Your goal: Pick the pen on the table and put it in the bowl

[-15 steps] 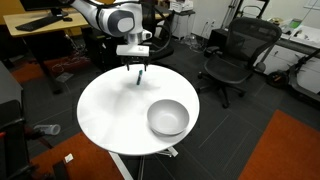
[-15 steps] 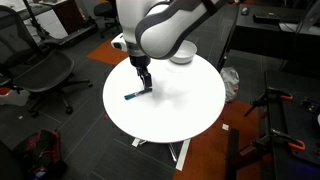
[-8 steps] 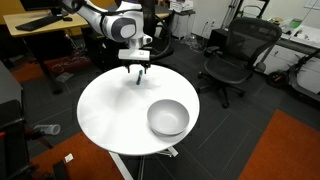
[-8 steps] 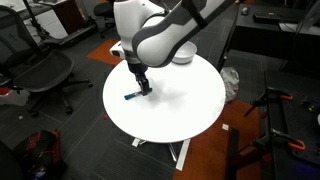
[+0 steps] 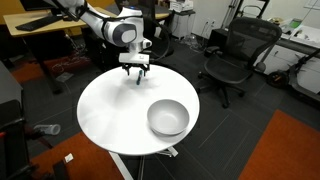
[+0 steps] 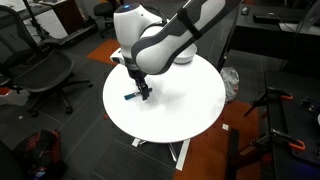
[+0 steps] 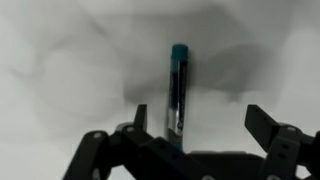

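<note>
The pen (image 7: 178,90), a thin dark stick with a teal tip, lies on the round white table (image 5: 110,110). It also shows in an exterior view (image 6: 133,97). My gripper (image 7: 205,125) is open and hangs low right over the pen, whose near end lies between the fingers, close to the left one. In both exterior views the gripper (image 5: 136,72) (image 6: 143,92) is at the table's edge region over the pen. The light grey bowl (image 5: 168,118) stands empty on the table, well apart from the gripper. In the other exterior view the bowl is partly hidden behind my arm.
Black office chairs (image 5: 232,55) (image 6: 45,75) stand around the table. A tan wooden desk (image 5: 40,25) is behind my arm. The floor is dark carpet with an orange patch (image 5: 290,150). A stand with red-tipped legs (image 6: 280,100) is beside the table.
My gripper has come down and shifted slightly toward the table's edge, closer over the pen. The pen and bowl have not moved.
</note>
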Motion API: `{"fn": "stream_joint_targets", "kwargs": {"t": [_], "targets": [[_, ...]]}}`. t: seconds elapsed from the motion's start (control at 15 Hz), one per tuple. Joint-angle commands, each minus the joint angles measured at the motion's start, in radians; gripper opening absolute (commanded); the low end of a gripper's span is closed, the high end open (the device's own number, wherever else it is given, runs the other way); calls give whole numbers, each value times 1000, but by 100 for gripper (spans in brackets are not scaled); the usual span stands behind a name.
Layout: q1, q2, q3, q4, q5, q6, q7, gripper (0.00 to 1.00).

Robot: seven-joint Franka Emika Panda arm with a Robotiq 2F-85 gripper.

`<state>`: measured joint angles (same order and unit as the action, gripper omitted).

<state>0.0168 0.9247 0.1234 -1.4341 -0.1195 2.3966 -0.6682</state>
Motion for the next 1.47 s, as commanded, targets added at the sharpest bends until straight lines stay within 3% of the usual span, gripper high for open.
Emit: {"fn": "stream_joint_targets", "kwargs": {"t": [0.0,0.07,0.13,0.8,0.87,1.0,1.4], "targets": [[7,24,11,31,-22,3,-1,100],[9,28,11,34,-22,1,-2,100],[12,30,11,34,-22,2,-1,82],[13,47,10,51,-21,-4,-2,5],[16,43,7,53,-22,-7,3,0],[19,24,0,47,-23,-7,21,5],[12,-107,-49,-35,-32,17,106,5]]}}
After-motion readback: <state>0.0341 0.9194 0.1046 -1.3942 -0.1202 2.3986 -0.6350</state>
